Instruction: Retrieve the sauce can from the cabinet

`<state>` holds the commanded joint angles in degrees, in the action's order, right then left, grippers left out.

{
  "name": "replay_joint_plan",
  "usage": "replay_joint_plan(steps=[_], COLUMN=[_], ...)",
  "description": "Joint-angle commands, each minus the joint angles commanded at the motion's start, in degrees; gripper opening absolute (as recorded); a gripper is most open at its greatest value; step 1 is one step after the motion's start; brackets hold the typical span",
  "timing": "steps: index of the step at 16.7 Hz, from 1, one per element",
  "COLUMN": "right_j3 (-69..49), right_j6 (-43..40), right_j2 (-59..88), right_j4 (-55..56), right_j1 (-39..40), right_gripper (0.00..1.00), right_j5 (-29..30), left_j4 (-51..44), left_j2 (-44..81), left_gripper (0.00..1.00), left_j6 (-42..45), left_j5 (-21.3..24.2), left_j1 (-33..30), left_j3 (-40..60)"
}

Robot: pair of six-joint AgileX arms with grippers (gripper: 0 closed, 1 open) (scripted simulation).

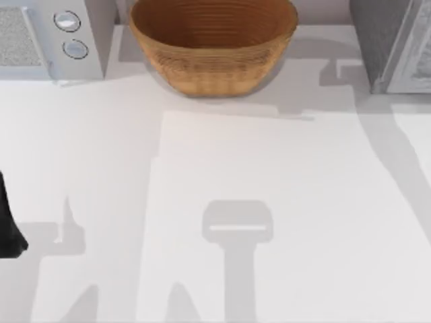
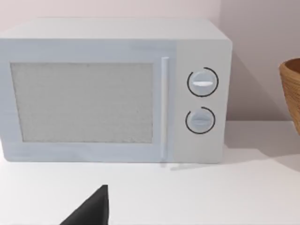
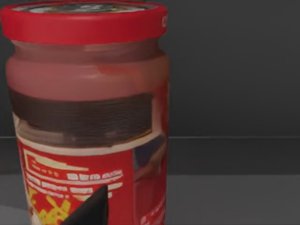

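Our right gripper (image 3: 86,206) is up close to the sauce can (image 3: 89,117), which stands upright on a dark shelf floor with dark walls behind it, so we judge it to be inside the cabinet (image 1: 394,47) at the table's (image 1: 269,202) far right corner. In the right wrist view the can is directly ahead of the tool, its long axis vertical, red lid on top and the red-and-tan label facing us. One dark fingertip (image 3: 91,208) shows in front of the lower label; we cannot tell whether it touches the can or sits just short of it, nor whether the jaws are spread or pressed together.

Our left arm (image 1: 10,222) is parked at the table's left edge, well apart from the cabinet. Its wrist view faces the white microwave (image 2: 112,89) at the far left corner, with a sliver of the woven basket (image 1: 212,44) beside it at the middle of the far edge. A dark tip of the left gripper (image 2: 91,208) shows low in that view; we cannot tell its state either.

The right arm is clearly the nearer one, and the coming move turns on this: the can lies straight in front of the gripper with its axis upright, so we judge that the fingers should close across its sides at label height, then draw it level out of the cabinet towards the open table without tipping it.
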<state>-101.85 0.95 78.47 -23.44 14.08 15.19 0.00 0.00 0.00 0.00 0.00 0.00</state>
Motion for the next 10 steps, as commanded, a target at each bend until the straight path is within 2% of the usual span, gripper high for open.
replay_joint_plan(steps=[5,10], right_j3=[-4.24,-4.49], right_j6=[0.34,0.41], right_j2=[5.79,6.35], right_j4=[0.92,1.12], right_j1=[9.08,10.13], right_gripper=[1.0,1.0], right_j5=[9.33,10.48], left_j4=[0.0,0.0], left_j2=[0.0,0.0], left_gripper=[1.0,1.0], left_j6=[0.0,0.0], left_j5=[0.0,0.0], left_j1=[0.0,0.0], left_j3=[0.0,0.0])
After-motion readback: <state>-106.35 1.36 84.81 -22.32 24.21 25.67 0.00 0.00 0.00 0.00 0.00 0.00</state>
